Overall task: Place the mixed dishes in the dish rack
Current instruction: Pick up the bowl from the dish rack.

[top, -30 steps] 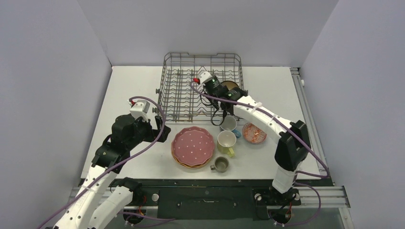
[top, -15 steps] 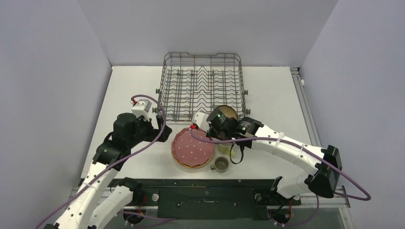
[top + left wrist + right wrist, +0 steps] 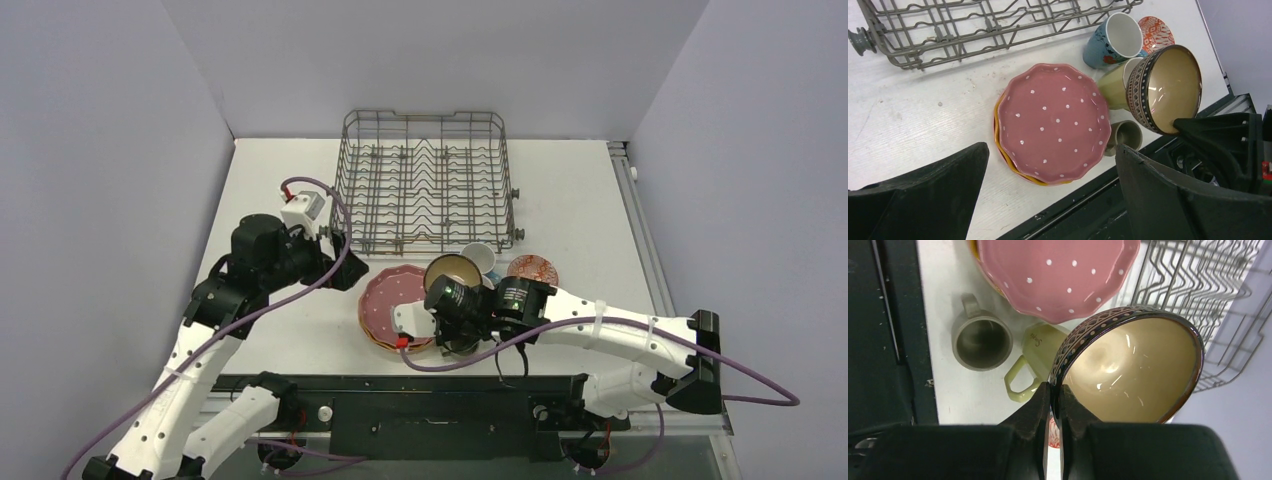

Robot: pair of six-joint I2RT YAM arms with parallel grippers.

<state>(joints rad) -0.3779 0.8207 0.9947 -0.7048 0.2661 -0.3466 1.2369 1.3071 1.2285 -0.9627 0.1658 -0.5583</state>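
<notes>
Right wrist view: the right fingers (image 3: 1045,402) pinch the dark brown bowl (image 3: 1133,370) by its rim, up above the yellow mug (image 3: 1040,352). Squeeze tight, lift it over the dish rack (image 3: 425,180) wall, then lower slowly. The left fingers (image 3: 348,272) are wide and hold nothing.

1. Bright, even light from above; the white surface (image 3: 260,165) carries only soft, faint shadows.
2. White glare streaks gleam inside the glossy brown patterned bowl with cream lining (image 3: 1133,370).
3. All three views look sharp.
</notes>
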